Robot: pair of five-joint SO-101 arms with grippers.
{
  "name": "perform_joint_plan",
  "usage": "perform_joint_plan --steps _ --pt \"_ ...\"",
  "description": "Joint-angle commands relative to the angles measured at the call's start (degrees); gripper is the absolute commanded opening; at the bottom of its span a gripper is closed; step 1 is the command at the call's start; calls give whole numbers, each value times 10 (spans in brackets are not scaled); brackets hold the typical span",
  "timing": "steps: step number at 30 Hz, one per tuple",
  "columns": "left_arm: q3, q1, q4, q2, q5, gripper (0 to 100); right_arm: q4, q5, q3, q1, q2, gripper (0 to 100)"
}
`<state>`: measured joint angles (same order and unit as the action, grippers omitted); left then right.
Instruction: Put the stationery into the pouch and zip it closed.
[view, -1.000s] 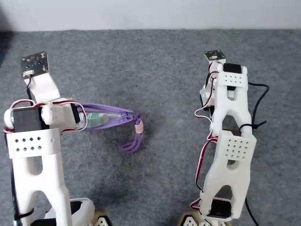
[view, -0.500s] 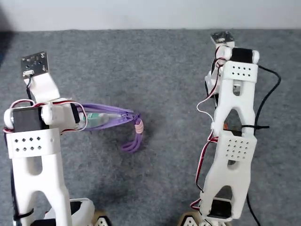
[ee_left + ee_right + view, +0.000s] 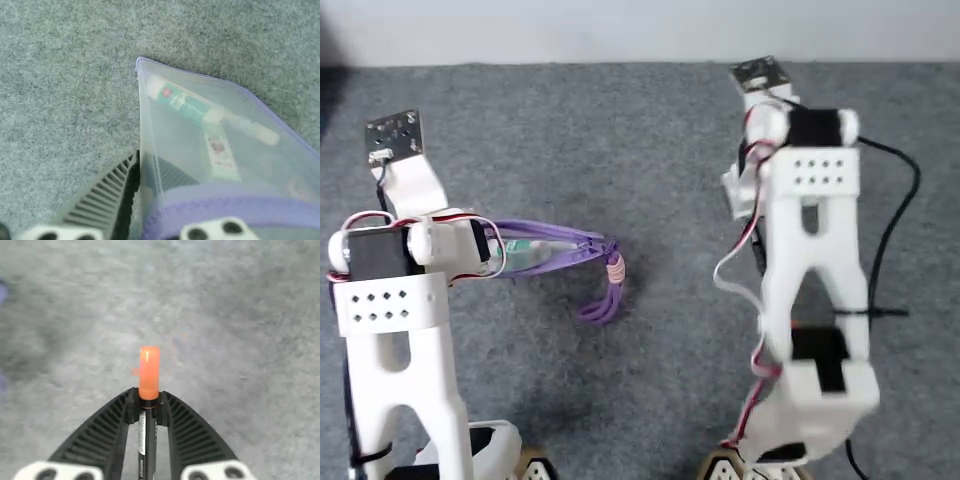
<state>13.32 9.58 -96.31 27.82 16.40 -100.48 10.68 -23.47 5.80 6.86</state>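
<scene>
Pouch (image 3: 555,248), translucent with a purple zip edge, sits toward 9 o'clock in the high view, over the grey mat (image 3: 650,150). Its edge is pinched in the left gripper (image 3: 146,171). Green-and-white stationery (image 3: 186,103) lies inside it. A purple cord (image 3: 603,297) with a pink bead dangles from the pouch's far end at about 7 o'clock. Across at 3 o'clock, the right gripper (image 3: 148,401) clamps a black pen (image 3: 149,375), whose orange cap sticks out past the fingertips above the mat.
</scene>
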Motion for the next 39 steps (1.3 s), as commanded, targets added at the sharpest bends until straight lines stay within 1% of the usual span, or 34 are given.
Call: perform_joint_plan --steps 1,4,6,9,14,17,21,25,28,30,35,39 --pt "-3 -2 12 1 4 12 -22 -51 33 56 -122 8" --pt "-3 -2 12 -1 4 12 -17 -91 38 109 -183 8" --pt "-3 -2 12 -1 4 12 5 -113 38 144 -220 8" --pt "-3 -2 12 1 4 12 51 -149 38 200 -276 8" --pt "-3 -2 12 2 4 12 128 -228 38 315 -342 8" --pt "-3 -2 12 3 4 12 190 -248 40 370 -358 8" --pt "-3 -3 11 3 4 12 299 -247 41 408 -356 8" --pt "-3 -3 11 3 4 12 416 -246 85 440 -357 8" --pt "-3 -3 10 3 4 12 496 -244 124 449 -360 8" --pt "-3 -2 9 3 4 12 552 -222 156 449 -361 8" --pt "-3 -2 9 3 4 12 691 -139 270 448 -382 8" --pt "-3 -2 9 3 4 12 778 -100 385 448 -415 8"
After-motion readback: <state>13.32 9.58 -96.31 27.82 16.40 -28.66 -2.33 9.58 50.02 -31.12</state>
